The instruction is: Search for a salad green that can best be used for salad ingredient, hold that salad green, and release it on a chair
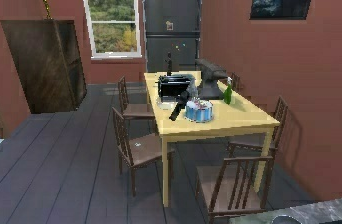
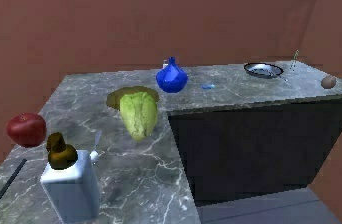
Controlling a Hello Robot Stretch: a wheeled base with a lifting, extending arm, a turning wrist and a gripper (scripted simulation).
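Note:
A pale green leafy head, the salad green [image 2: 139,113], lies on a grey marble countertop [image 2: 129,170] in the arm side view, near the counter's inner corner. Several wooden chairs stand around a yellow dining table [image 1: 241,122] in the forward view: one chair [image 1: 139,148] on the table's left, another chair [image 1: 231,186] at its near end, one chair [image 1: 132,103] farther back on the left, and one chair [image 1: 271,128] on the right.
On the counter lie a red apple [image 2: 26,129], a white bottle with a brown top [image 2: 67,180], a blue vase [image 2: 171,77], a metal bowl [image 2: 264,69] and a brown egg-shaped thing [image 2: 328,82]. The table carries a dark appliance [image 1: 175,86] and a blue-and-white cake [image 1: 199,111]. A dark fridge [image 1: 172,35] stands behind.

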